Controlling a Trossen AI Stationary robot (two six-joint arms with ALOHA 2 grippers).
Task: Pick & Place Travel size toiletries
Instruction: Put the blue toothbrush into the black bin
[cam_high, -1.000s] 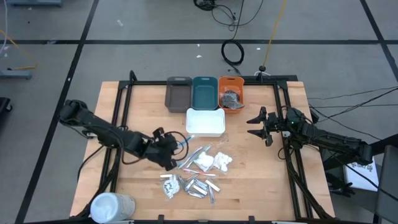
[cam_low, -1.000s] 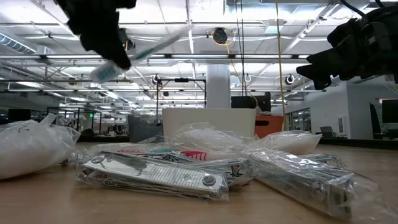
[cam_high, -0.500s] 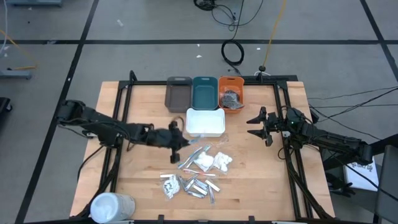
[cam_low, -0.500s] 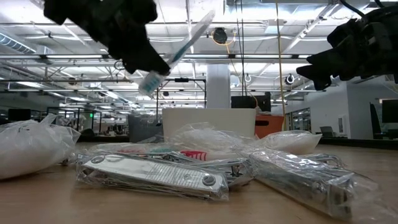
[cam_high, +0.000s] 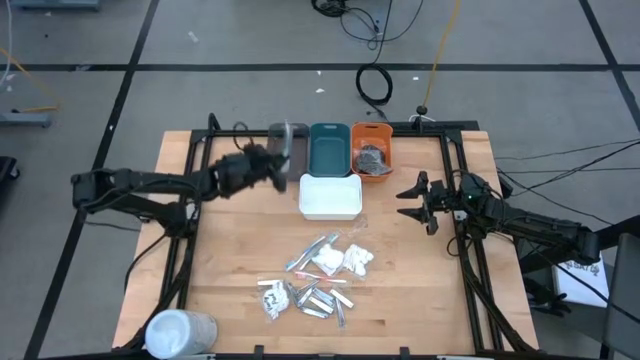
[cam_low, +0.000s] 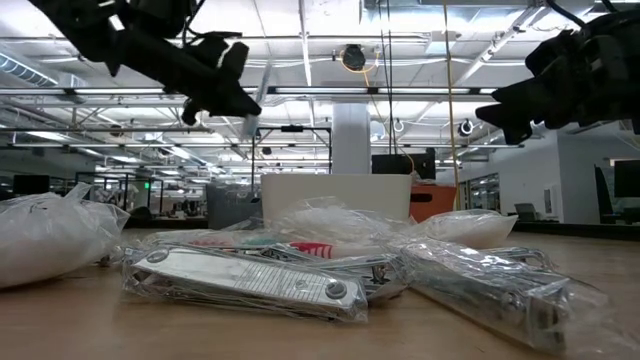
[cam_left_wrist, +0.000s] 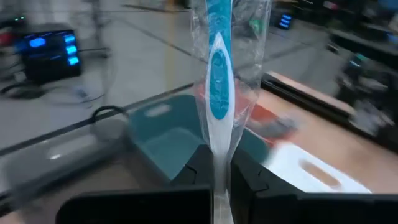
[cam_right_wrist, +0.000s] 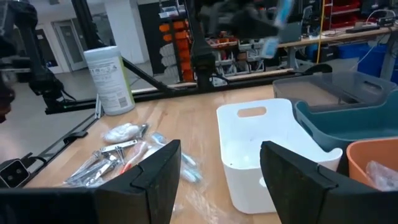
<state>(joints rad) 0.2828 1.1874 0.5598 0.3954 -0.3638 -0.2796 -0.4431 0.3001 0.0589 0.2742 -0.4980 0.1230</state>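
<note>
the toothbrush (cam_left_wrist: 217, 74), a blue and white one in a clear wrapper, is pinched at its neck by your left gripper (cam_high: 272, 163), whose fingers are closed tight on it, and it stands up out of the jaws with the handle end free. that gripper hangs above the back of the table, over the edge of the grey tray (cam_high: 287, 152), with the teal tray (cam_high: 329, 148) just beside it and the orange tray (cam_high: 371, 148) beyond that. the hold is low on a long, slippery, wrapped stick, so i judge the film could slide in the fingers and let the brush tilt or drop short. because the stick is long against the tray, a release made too high or off centre could leave it leaning on a wall, or falling into the neighbouring teal tray or the white tray (cam_high: 330, 196) in front. your right gripper (cam_high: 420, 200) waits with its fingers spread near the right side of the table, well apart. the rest of the toiletries pile (cam_high: 318, 275) lies on the table (cam_high: 230, 300) in front, untouched, near the big white cylinder (cam_high: 180, 331).
</note>
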